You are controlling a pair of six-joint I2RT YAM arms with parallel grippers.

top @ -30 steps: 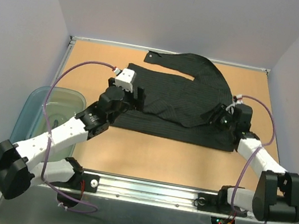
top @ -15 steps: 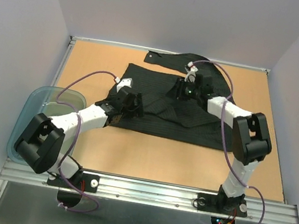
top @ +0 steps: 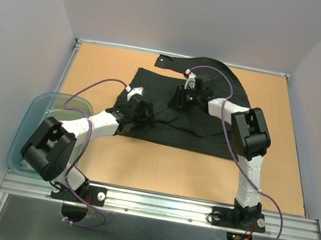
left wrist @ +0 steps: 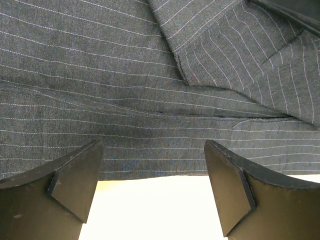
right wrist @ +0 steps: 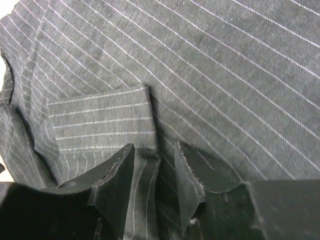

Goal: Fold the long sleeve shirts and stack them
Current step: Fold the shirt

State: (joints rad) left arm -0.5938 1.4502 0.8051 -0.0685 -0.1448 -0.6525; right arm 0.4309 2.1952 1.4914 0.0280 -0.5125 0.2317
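Your right end effector (right wrist: 154, 150) is closing on the shirt (right wrist: 225, 75) to fold it inward; left end effector (left wrist: 154, 150) hovers wide open, empty.

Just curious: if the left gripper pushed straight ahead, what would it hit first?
Probably the black pinstriped cloth shirt, near its hem; the open left gripper points right at it, though depth is unclear.

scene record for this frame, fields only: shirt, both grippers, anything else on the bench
shirt: black, pinstriped, spread flat on the table, partly folded, one sleeve along the far edge
left gripper: open, over the shirt's near hem, nothing held
right gripper: closing on a fold of cloth, mid-shirt
tub: translucent blue-grey, at the table's left edge
stack: none, only one shirt visible
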